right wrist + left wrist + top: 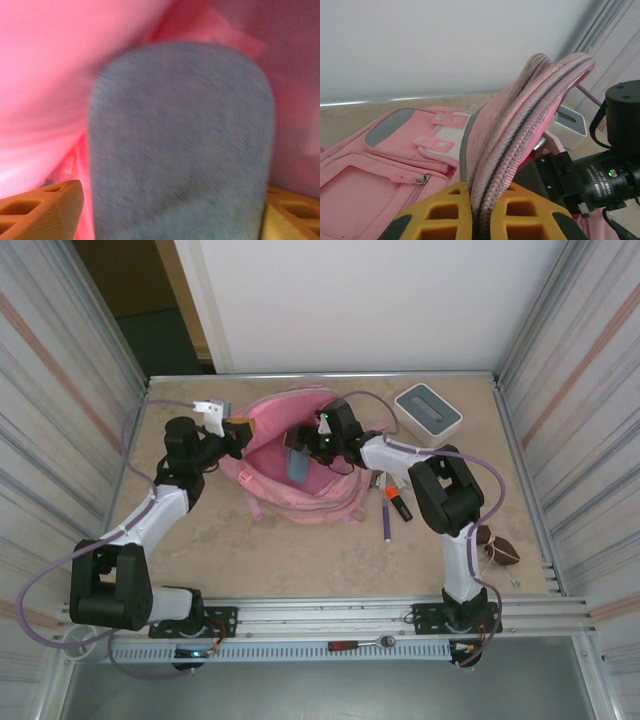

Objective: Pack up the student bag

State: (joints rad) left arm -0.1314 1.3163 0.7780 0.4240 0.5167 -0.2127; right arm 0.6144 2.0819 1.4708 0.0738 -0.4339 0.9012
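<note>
The student bag lies in the middle of the table, pink, with its main compartment gaping upward. My left gripper is shut on the bag's zipper rim and holds that edge up; the yellow fingers pinch the fabric at the left gripper. My right gripper reaches into the opening from the right. A blue denim pouch stands inside the bag. In the right wrist view the pouch sits between the spread fingers of the right gripper, with a strip of pink lining showing beside the left one.
A white-and-grey box stands at the back right. An orange marker and a purple pen lie right of the bag. A small brown object rests near the right edge. Ribbed walls close both sides.
</note>
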